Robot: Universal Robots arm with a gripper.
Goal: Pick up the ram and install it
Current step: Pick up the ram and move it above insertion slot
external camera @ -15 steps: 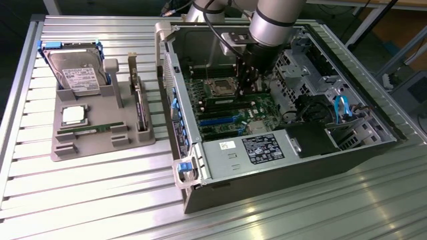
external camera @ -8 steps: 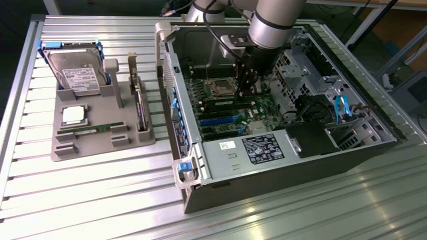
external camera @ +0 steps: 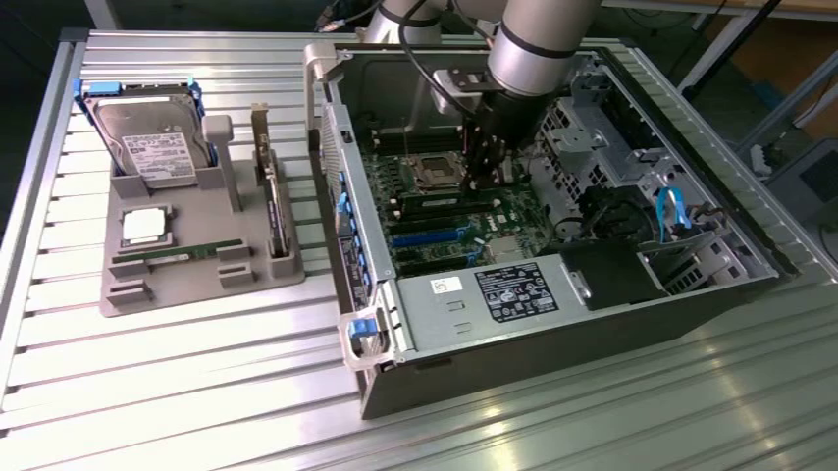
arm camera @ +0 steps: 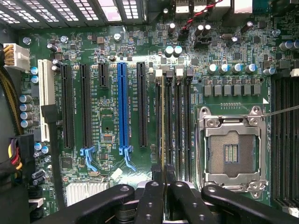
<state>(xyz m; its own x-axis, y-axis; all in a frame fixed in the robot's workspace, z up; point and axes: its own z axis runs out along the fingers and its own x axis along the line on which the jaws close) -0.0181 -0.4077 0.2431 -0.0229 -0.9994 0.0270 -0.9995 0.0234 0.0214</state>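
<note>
Where the grey tray (external camera: 131, 294) sits at the exterior view's left, it carries a hard drive (external camera: 155, 142) and a square processor chip (external camera: 144, 226). To its right stands the open computer case (external camera: 550, 343), with the arm reaching down into it. The gripper (arm camera: 163, 175) is clenched on the ram (arm camera: 162, 126), which is held edge-on among the memory slots (arm camera: 180, 121), just beside the processor socket (arm camera: 231, 151). Whether the ram is seated cannot be told.
</note>
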